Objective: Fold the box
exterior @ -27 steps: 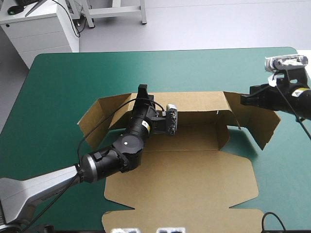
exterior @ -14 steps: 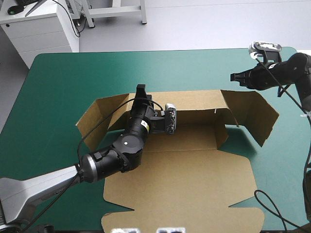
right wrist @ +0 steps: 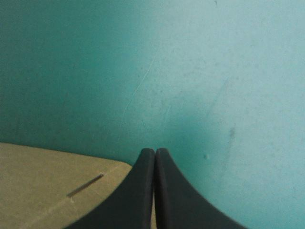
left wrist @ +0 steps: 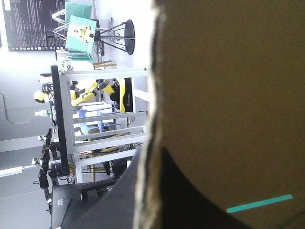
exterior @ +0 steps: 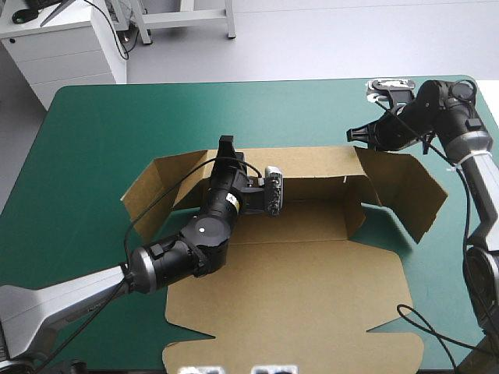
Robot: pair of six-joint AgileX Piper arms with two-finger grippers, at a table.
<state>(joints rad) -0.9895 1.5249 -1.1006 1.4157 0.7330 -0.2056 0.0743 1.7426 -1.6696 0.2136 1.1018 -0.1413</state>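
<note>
the table (exterior: pixel 101 125) takes up most of what i see from above, its far edge straight and both far corners rounded. its teal-green cover (right wrist: pixel 200 71) lies flat and smooth over the whole top. close up, i can make out a few thin pale scratches (right wrist: pixel 138 89) running slantwise across it, and one small dark speck (right wrist: pixel 205 156) near them. shade dims the cover on one side.

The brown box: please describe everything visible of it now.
The box is a cut sheet of brown board on the teal-green cover, half formed. Its far wall stands raised, side flaps splay outward, and the broad lid panel lies flat toward the near edge. The left gripper is shut on the far wall's top edge; the shut right gripper is by the far right corner, contact unclear.
</note>
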